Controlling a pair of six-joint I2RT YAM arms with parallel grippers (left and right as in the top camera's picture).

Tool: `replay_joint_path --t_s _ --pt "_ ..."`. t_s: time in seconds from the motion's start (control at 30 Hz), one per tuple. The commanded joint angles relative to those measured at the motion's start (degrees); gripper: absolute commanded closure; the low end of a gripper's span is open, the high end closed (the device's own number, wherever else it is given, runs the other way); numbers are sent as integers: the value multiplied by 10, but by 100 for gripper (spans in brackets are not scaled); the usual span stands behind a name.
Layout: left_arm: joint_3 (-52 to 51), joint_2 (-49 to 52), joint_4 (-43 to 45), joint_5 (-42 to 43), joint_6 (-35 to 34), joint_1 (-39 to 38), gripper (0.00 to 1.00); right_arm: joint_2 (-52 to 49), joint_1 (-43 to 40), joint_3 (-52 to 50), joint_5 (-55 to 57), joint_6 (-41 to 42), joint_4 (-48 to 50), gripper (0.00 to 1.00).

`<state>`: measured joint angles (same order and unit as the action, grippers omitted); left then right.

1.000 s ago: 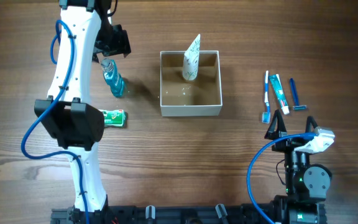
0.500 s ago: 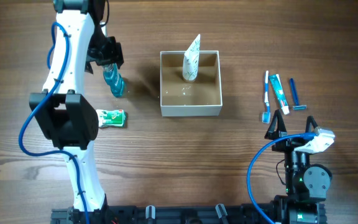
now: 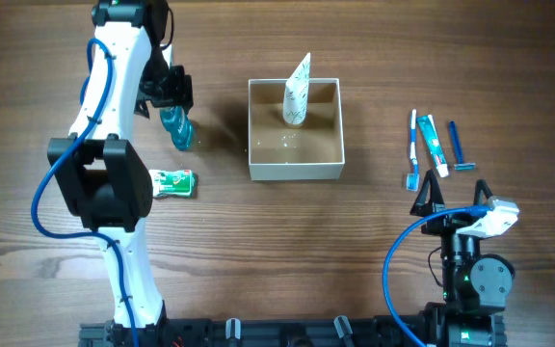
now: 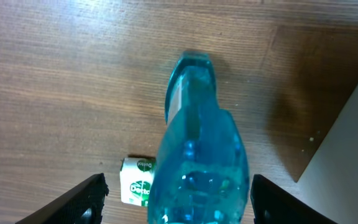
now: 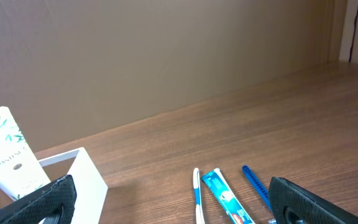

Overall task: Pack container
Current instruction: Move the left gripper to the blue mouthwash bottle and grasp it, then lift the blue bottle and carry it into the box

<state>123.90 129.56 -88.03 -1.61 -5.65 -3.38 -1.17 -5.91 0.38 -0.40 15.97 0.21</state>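
The container (image 3: 295, 172), a white-walled box with a tan inside, stands mid-table with a white tube (image 3: 297, 89) upright in its far part. Left of it stands a clear blue bottle (image 3: 176, 127). My left gripper (image 3: 169, 96) is open around the bottle's top. In the left wrist view the bottle (image 4: 197, 143) is between the two fingers (image 4: 89, 199) with a gap on each side. My right gripper (image 3: 456, 196) rests open near the front right, nothing between its fingers (image 5: 306, 199).
A green-and-white soap box (image 3: 172, 183) lies just in front of the bottle. Right of the container lie a toothbrush (image 3: 413, 149), a toothpaste tube (image 3: 434, 143) and a blue razor (image 3: 459, 146). The container's white wall (image 4: 353, 143) stands close to the left gripper's right finger.
My left gripper has moved nearer and down around the blue bottle's top. The bottle, the container and the right arm have not moved.
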Motion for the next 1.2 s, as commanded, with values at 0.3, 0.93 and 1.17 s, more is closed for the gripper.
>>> replay_joint_path --t_s 0.3,0.93,1.17 --pt "-4 6 17 23 40 0 31 0 3 -1 3 -4 2 0" --pt "-4 6 17 42 37 0 81 0 3 -1 3 -4 2 0" --pt "0 -3 -2 54 32 0 92 0 3 -1 3 -4 2 0"
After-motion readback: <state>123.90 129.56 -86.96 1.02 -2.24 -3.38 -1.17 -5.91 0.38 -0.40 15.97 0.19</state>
